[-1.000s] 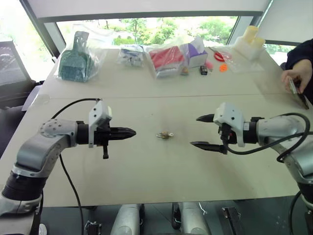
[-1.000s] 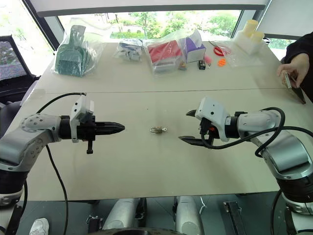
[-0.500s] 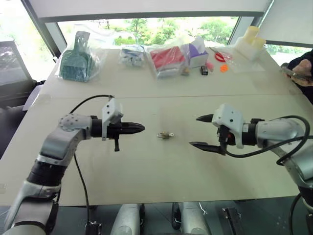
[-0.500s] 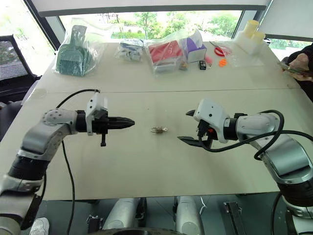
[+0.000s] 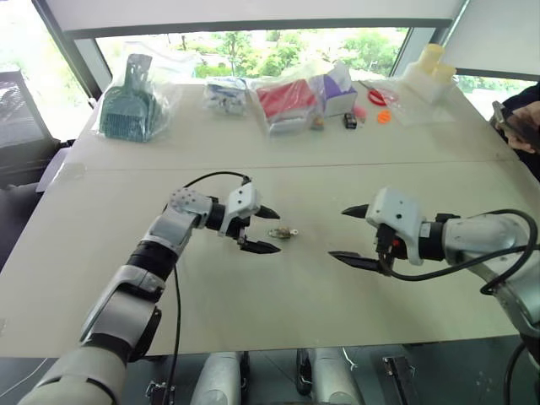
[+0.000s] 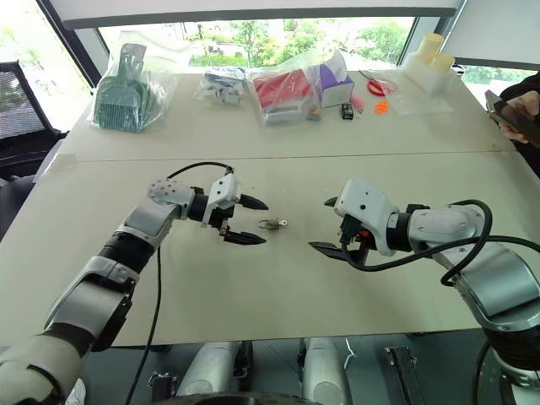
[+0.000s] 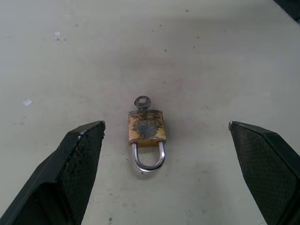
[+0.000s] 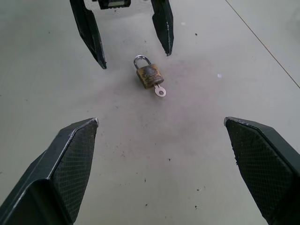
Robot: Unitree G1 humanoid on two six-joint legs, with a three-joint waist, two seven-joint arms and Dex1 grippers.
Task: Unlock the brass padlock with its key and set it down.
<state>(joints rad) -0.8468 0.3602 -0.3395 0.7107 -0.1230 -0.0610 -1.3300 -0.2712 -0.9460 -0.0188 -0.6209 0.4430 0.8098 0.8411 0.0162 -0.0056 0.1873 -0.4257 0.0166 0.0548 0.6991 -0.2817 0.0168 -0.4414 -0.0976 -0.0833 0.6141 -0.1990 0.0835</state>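
The small yellowish-brass padlock [image 7: 146, 131], silvery key [image 7: 141, 101] inserted, lies untouched on the pale surface [image 7: 211, 56] just ahead of the wide-spread left pincer [image 5: 261, 229], so the approach looks in hand and next comes closing on its body, the right pincer [image 5: 354, 235] waiting equally wide.

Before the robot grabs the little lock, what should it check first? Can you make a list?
1. Left gripper open wide: ok.
2. Right gripper open too, waiting apart from the lock: ok.
3. Brass padlock lying flat on the table, between the left fingers and touching neither: ok.
4. Key sticking out of the lock's bottom end: ok.
5. Shackle looks closed, so the lock seems not unlocked yet: not ok.
6. Key pushed all the way in: cannot tell.
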